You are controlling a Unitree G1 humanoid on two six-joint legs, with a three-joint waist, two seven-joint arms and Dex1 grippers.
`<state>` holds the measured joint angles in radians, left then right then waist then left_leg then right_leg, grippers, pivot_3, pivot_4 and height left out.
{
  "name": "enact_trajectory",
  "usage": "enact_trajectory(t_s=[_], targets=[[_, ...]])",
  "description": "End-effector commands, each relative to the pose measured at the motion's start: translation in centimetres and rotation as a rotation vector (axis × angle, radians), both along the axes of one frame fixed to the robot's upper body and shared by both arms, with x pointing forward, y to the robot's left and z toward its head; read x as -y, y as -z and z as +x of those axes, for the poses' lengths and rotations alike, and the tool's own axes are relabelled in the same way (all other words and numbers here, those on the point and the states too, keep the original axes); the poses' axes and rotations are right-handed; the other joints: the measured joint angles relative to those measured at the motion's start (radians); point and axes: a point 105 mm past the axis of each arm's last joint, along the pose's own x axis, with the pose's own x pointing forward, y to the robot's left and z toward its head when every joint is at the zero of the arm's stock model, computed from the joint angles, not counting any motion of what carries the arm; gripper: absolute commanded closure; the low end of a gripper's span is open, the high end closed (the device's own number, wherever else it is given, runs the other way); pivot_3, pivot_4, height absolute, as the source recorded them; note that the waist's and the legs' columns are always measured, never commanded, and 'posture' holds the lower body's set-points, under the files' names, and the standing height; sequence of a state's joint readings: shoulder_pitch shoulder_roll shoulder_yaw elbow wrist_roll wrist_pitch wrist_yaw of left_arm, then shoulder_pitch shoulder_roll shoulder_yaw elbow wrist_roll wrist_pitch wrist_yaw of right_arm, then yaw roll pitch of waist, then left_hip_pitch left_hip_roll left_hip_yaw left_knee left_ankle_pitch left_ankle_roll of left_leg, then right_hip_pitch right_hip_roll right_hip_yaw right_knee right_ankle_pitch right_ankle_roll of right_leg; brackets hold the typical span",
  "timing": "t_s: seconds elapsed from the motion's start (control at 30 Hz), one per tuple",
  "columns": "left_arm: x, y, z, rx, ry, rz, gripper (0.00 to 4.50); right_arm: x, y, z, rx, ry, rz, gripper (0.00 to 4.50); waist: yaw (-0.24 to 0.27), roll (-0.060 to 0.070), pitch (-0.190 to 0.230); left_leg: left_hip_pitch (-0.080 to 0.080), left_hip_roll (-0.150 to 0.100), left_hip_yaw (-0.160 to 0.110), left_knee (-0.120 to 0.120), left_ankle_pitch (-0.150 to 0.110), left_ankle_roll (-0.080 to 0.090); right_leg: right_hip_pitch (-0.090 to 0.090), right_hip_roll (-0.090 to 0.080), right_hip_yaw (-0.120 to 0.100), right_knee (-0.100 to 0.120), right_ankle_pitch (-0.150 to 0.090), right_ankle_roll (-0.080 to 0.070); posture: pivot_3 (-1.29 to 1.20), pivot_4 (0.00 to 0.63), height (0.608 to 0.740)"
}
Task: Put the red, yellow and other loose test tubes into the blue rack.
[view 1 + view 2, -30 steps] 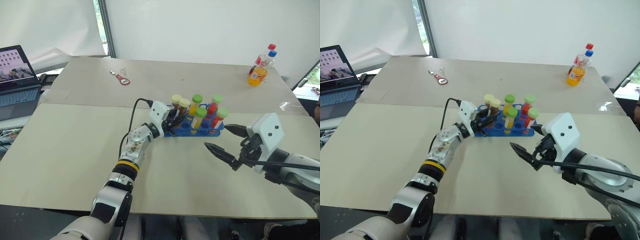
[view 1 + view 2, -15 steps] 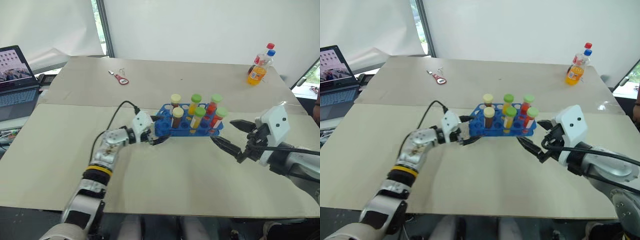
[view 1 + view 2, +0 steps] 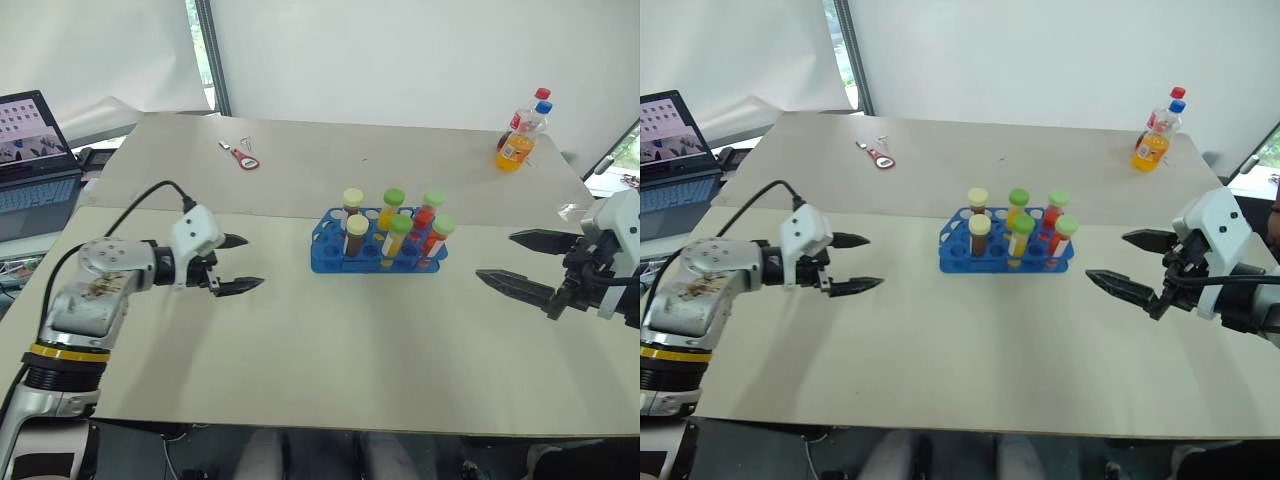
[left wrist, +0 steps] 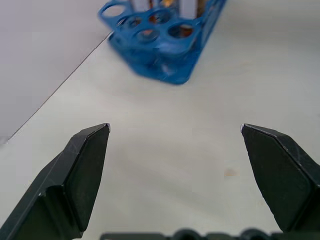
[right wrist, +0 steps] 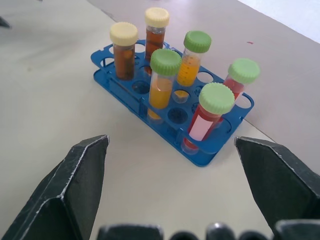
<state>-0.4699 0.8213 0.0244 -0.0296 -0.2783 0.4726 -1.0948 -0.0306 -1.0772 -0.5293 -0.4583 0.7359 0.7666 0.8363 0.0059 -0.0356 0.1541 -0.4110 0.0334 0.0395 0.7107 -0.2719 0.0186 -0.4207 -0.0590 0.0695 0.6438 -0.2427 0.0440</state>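
Hovering over the tabletop (image 3: pixel 330 340), both fingers apart and empty: left hand (image 3: pixel 238 263) and right hand (image 3: pixel 520 262), flanking blue rack (image 3: pixel 376 252) holding six capped test tubes (image 5: pixel 161 82).

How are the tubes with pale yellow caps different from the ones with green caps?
The two yellow-capped tubes hold dark brown liquid and stand at one end of the blue rack. The four green-capped tubes hold orange or red liquid and stand toward the other end. All stand upright.
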Motion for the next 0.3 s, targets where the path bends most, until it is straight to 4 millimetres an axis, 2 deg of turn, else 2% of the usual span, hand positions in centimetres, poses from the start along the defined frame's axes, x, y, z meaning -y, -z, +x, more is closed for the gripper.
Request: enact_trajectory(t_s=[0.03,0.3], targets=[[0.21,-1.09,-0.36,0.040,0.003,-0.002,0.01,0.62,-1.13,0.06,0.056,0.000,-0.037,0.04,0.002,0.000,0.000,0.000,0.000,0.000,0.000,0.000,0.000,0.000,0.000,0.000,0.000,0.000,0.000,0.00,0.150,0.740],[0.09,-1.10,-0.38,0.025,-0.005,-0.012,0.01,0.39,-0.98,0.31,0.048,-0.015,-0.047,0.04,0.002,0.000,0.000,0.000,0.000,0.003,0.000,0.000,0.000,0.000,0.000,0.000,0.000,0.000,0.000,0.00,0.150,0.740]])
